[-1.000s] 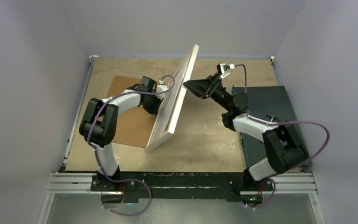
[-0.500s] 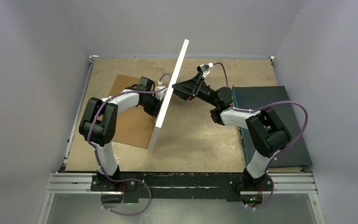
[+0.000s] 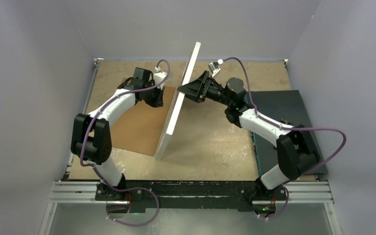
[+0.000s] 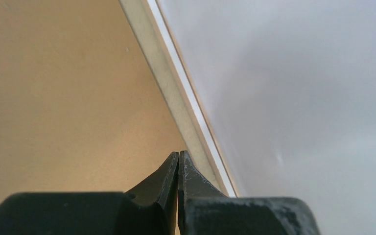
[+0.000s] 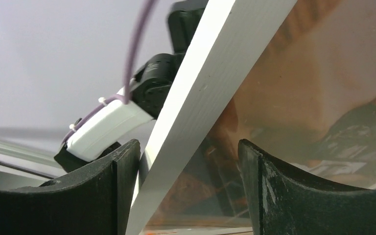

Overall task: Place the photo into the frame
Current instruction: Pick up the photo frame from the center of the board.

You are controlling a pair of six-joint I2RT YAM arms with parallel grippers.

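The frame [image 3: 174, 115] stands almost on edge on the table, its lower end near me and its top tipped toward the back. My right gripper [image 3: 180, 91] is open, with its jaws either side of the frame's white rail [image 5: 200, 98], not clamped. In the right wrist view the photo [image 5: 323, 98] shows inside the frame as orange-brown and dark patches. My left gripper [image 3: 160, 98] is shut and empty, just behind the frame on its left side. In the left wrist view the shut gripper [image 4: 178, 155] points at a pale rail [image 4: 176, 103] of the frame.
The brown backing board [image 3: 137, 122] lies flat on the table to the left of the frame, under my left arm. A dark mat [image 3: 279, 105] lies at the right, under my right arm. Grey walls close in the back and both sides.
The frame has tipped from leaning right to nearly upright. My right gripper has moved left onto its rail. My left arm has risen, its gripper still beside the frame's left side.
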